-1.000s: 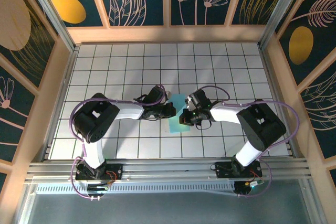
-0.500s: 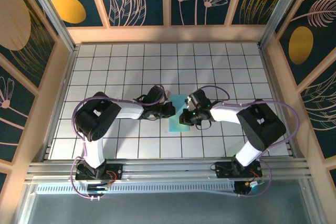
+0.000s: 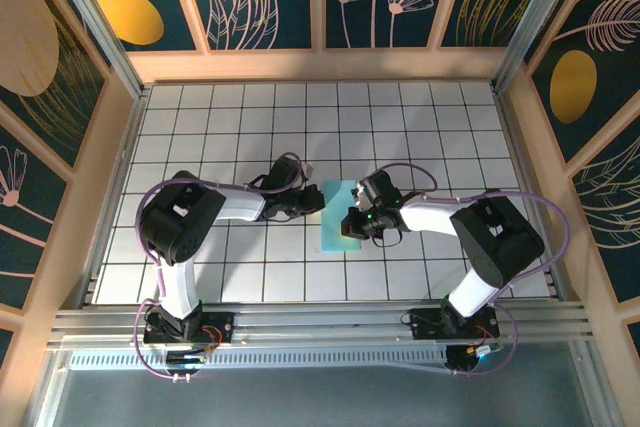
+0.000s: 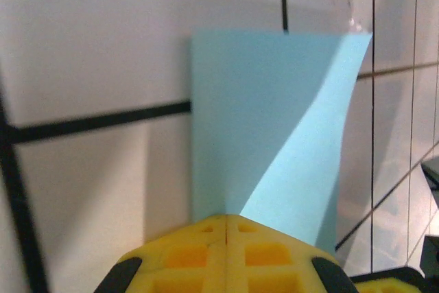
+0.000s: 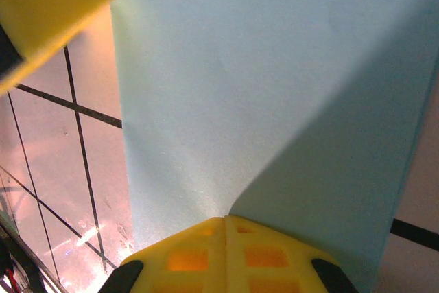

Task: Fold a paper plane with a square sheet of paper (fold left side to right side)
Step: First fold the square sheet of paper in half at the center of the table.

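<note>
The square sheet of paper lies flat on the gridded table as a light-blue rectangle, about one tile wide and two long. My left gripper is shut, its yellow tip resting at the sheet's left edge; in the left wrist view the tip sits on the near edge of the paper. My right gripper is shut too, and its tip presses down on the blue paper from the right side. Nothing is between either pair of jaws. The left gripper's yellow finger shows at the top left of the right wrist view.
White tiles with black grid lines surround the sheet on all sides. Wooden walls ring the table. Both arms' cables loop above the surface near the paper.
My left gripper has slid left, from over the sheet back to its left edge, uncovering more of the paper. The right gripper has held still.
</note>
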